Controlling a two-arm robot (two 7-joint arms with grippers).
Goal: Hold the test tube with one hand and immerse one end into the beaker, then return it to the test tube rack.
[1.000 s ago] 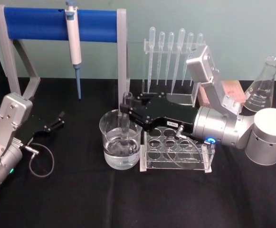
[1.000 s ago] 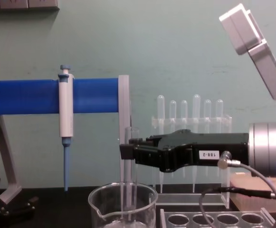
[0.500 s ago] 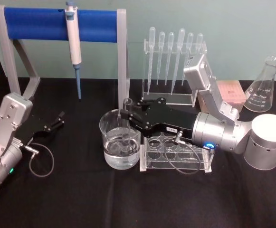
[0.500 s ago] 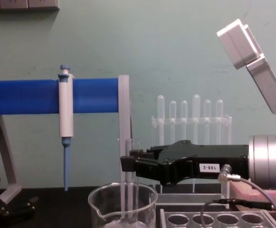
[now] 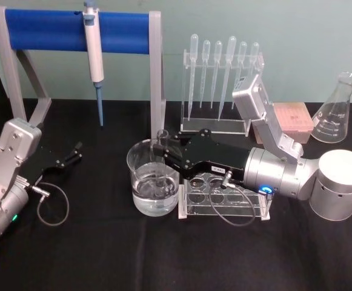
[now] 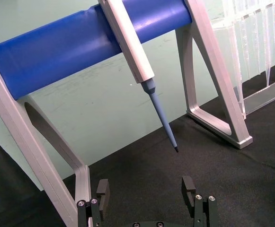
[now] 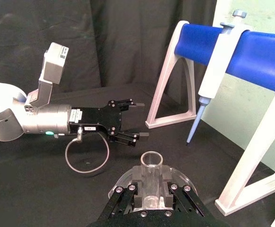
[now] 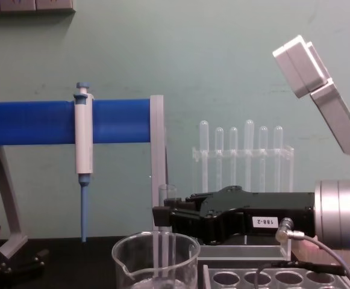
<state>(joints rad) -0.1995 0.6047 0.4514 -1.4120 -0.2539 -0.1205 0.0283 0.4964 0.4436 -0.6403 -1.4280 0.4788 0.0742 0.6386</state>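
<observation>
**Dipping a glass tube into a beaker**

Shows the right gripper (image 5: 159, 147), black with two flat fingers, closed tight on the test tube (image 8: 167, 194) just below its flared rim. Holds the clear tube upright, rounded end hanging straight beneath the fingers inside the beaker (image 5: 137, 177), a wide glass cylinder part-filled with clear liquid. Shows the left gripper (image 5: 77, 151) well apart, fingers spread, touching nothing.

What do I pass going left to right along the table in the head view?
Left gripper, beaker, test tube rack, conical flask. The right gripper, holding the test tube, overlaps beaker and rack.
</observation>
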